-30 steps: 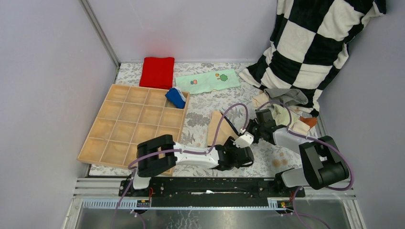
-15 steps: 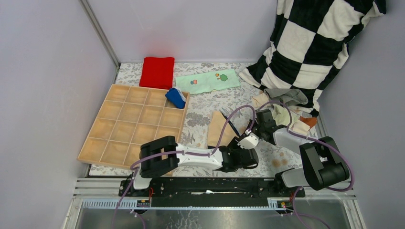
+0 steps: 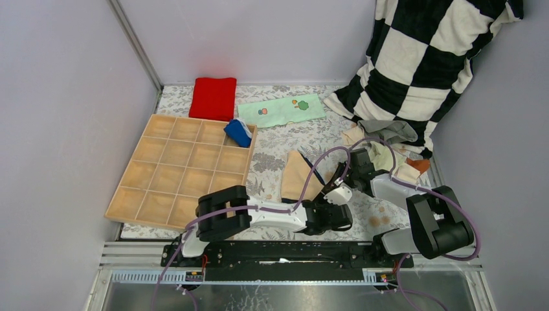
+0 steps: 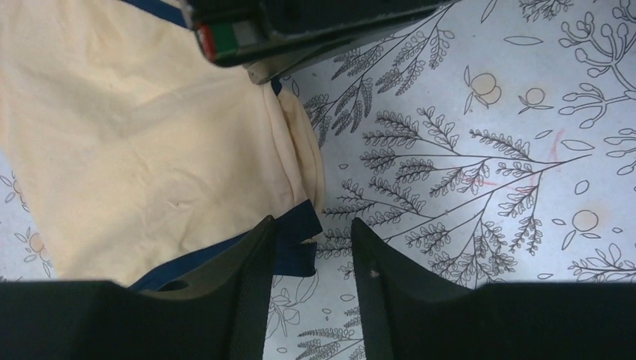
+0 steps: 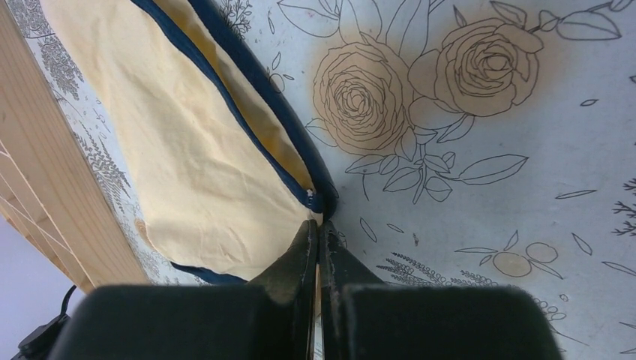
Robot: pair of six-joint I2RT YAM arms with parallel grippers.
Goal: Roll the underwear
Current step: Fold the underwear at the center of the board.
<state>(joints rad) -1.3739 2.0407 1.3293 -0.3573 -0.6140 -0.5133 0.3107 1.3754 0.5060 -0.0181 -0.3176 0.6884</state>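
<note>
One tan cloth brief with navy trim lies flat on the floral counter, midway along toward its near edge. Left claw stands half open, straddling one trimmed corner without gripping. Right claw is pressed shut, tips touching another corner; any pinch is unclear.

Tan brief with navy trim lies flat, slightly creased, on the floral tabletop just right of the wooden tray. The blue-and-white striped one sits bundled in the tray's far right corner compartment. The grey, pale green and beige ones are heaped at the right.
</note>
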